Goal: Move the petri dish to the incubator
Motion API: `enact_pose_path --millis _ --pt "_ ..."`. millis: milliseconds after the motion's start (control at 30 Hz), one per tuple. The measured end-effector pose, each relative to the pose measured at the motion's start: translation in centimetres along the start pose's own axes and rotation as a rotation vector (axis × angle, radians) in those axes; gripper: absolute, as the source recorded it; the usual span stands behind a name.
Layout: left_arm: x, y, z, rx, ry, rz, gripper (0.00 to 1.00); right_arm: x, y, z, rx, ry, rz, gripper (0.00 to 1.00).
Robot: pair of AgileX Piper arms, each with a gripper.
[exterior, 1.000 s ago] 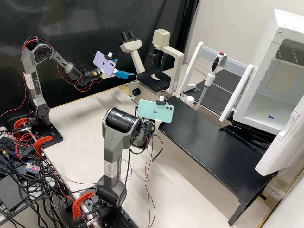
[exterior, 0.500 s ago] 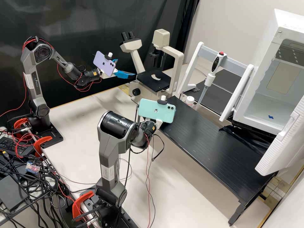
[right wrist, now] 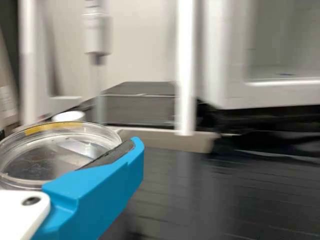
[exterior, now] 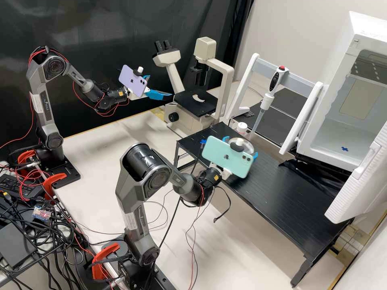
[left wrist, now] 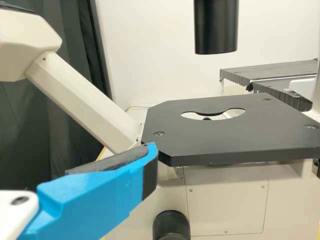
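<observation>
At the near edge of the black raised shelf, my right gripper (exterior: 241,147) is shut on the clear petri dish (exterior: 243,141), which sits between its blue fingers behind the teal phone. In the right wrist view, the right gripper (right wrist: 62,157) has one finger pressed against the rim of the petri dish (right wrist: 37,162), held roughly level. My left gripper (exterior: 159,85) stands open and bare beside the microscope stage; the left wrist view shows one finger of the left gripper (left wrist: 75,160) before that stage. The white incubator (exterior: 348,125) stands at the right, its door open.
The microscope (exterior: 197,100) stands behind the black shelf (exterior: 278,189). A pipette (exterior: 268,98) on a white stand and a white-capped bottle (exterior: 242,128) are behind the shelf. The incubator door (exterior: 358,181) juts over the shelf's right end. A blue mark (exterior: 344,149) is on the incubator floor.
My right gripper has swung rightward over the shelf with the petri dish, bringing the dish and a blue mark on the shelf into sight. The left arm has stayed still.
</observation>
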Motion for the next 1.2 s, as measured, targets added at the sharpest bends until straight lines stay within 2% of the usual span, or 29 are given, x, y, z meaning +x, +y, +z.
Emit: enact_pose_path --millis 167,400,533,633,1000,1200 --pt "0.0 0.0 0.0 0.000 0.000 0.000 1.00 1.0 3.1 2.7 0.018 -0.072 0.094 0.00" --pt "0.0 0.0 0.0 0.000 0.000 0.000 1.00 3.2 6.7 4.2 -0.005 -0.096 0.185 0.00" --pt "0.0 0.0 0.0 0.000 0.000 0.000 1.00 5.2 9.1 4.8 -0.025 -0.137 0.242 0.00" --pt "0.0 0.0 0.0 0.000 0.000 0.000 1.00 6.8 10.8 5.2 -0.015 -0.170 0.281 0.00" --pt "0.0 0.0 0.0 0.000 0.000 0.000 1.00 12.8 14.8 7.1 -0.002 -0.319 0.309 0.00" --pt "0.0 0.0 0.0 0.000 0.000 0.000 1.00 16.8 16.1 7.1 -0.004 -0.357 0.308 0.00"
